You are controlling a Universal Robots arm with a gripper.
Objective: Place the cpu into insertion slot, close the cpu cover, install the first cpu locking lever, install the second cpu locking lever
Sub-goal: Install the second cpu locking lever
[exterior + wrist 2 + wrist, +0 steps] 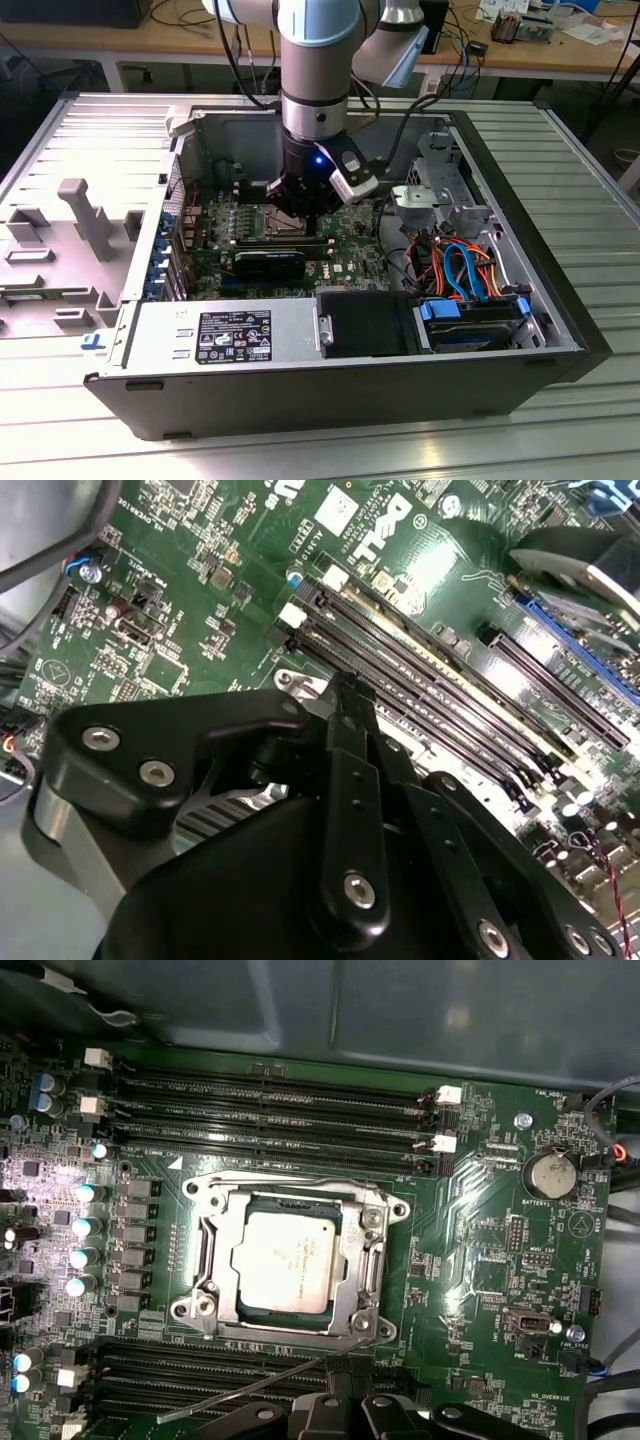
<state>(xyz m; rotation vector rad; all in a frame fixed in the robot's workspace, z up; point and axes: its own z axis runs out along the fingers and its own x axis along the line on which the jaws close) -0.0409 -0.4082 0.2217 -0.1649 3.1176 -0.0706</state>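
Exterior view: the arm reaches down into the open computer case (pixel 560 300). The gripper (pixel 300 205) sits low over the green motherboard (pixel 345 255), right beside the insertion slot (pixel 268 222).

Second wrist view: the black gripper (pixel 345 695) has its tip close to the memory slots (pixel 420 680). The jaws are clenched shut, holding nothing.

First wrist view: the cpu (pixel 285 1260) lies flat in the insertion slot (pixel 205 1305). The cpu cover (pixel 365 1250) lies closed around it, framing its silver top. A thin wire locking lever (pixel 240 1390) stands angled, just beside the socket.
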